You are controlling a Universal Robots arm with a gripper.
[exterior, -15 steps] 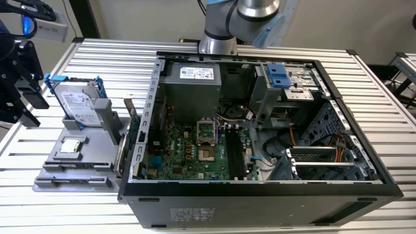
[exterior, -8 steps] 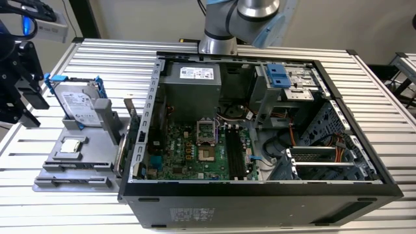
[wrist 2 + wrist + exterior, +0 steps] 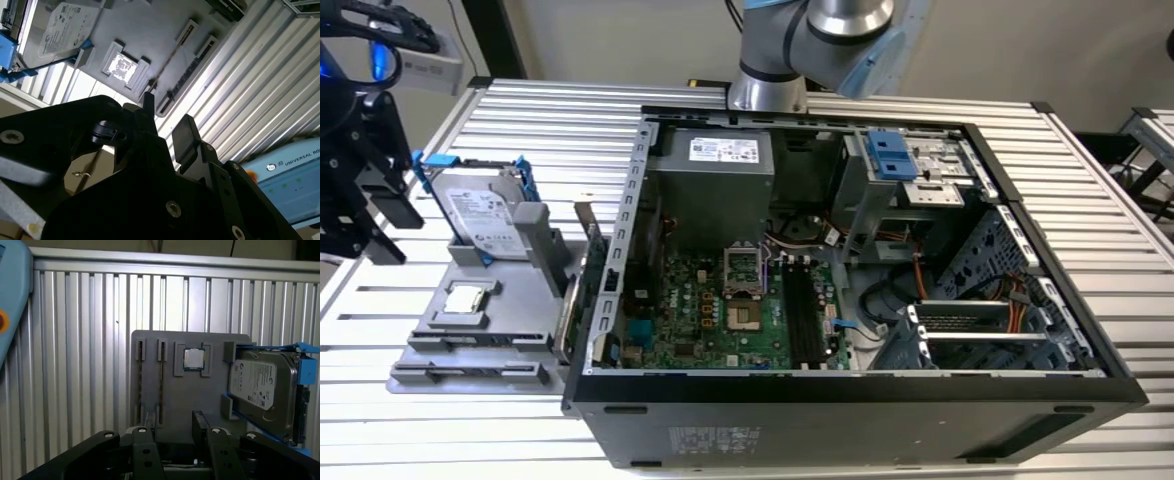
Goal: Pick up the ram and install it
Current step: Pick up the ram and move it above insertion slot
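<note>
The surface [image 3: 75, 365] is ribbed, bright bare metal. The tray [image 3: 172, 395] looks matt grey plastic; the tool [image 3: 171, 426] is matt black.

The exterior view looks steeply down into an open black computer case [image 3: 854, 390]. Both wrist views face the grey plastic tray [image 3: 175, 395] on the exterior view's left.
</note>
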